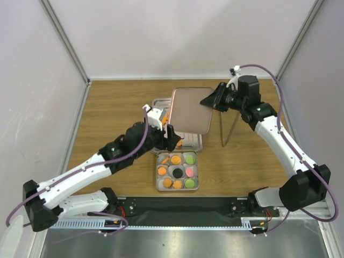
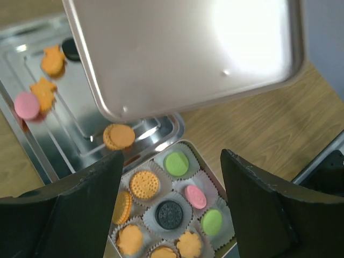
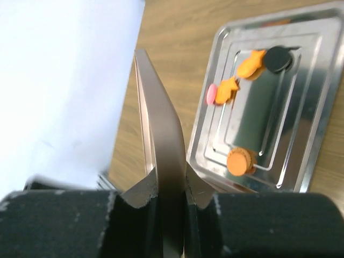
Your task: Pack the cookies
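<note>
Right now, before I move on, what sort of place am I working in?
Most likely a robot test cell, not a kitchen: plain white panels on a metal frame enclose a wooden table, and two arms are bolted at its near edge.

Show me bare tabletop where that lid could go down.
The table is bare left of the steel tray and right of the cookie box. The middle is crowded: left pincer over tray and box, lid hanging above.
</note>
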